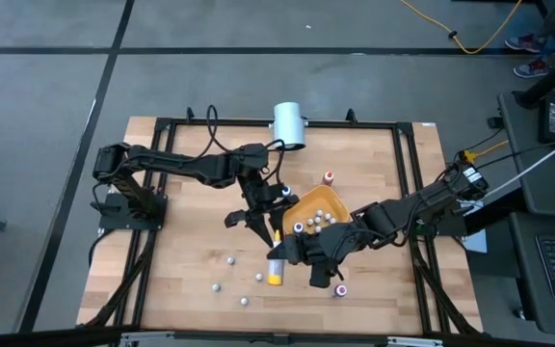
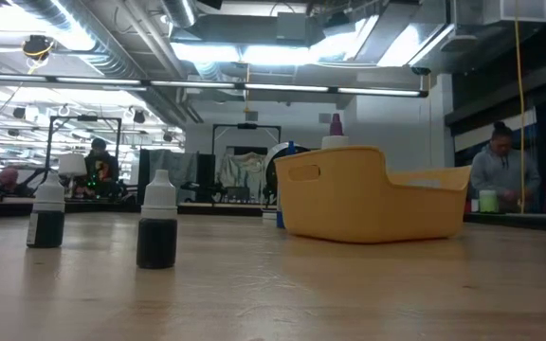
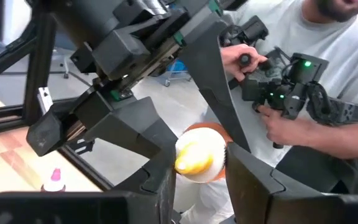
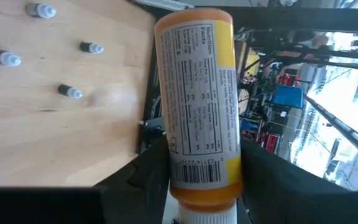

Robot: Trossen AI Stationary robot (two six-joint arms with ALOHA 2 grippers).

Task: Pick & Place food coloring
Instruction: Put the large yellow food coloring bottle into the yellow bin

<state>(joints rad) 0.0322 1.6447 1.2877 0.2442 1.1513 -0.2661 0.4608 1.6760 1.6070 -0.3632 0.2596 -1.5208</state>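
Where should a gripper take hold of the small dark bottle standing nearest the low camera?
Likely the dark body below the white cap, coming straight down from above: the dropper bottle stands upright on the table, clear on both sides.

1. Ceiling strip lights (image 2: 254,52) are glaring brightly behind my table (image 2: 282,294).
2. My overhead camera is showing even, soft light with faint shadows.
3. My wrist cameras are blurring the nearest surfaces.
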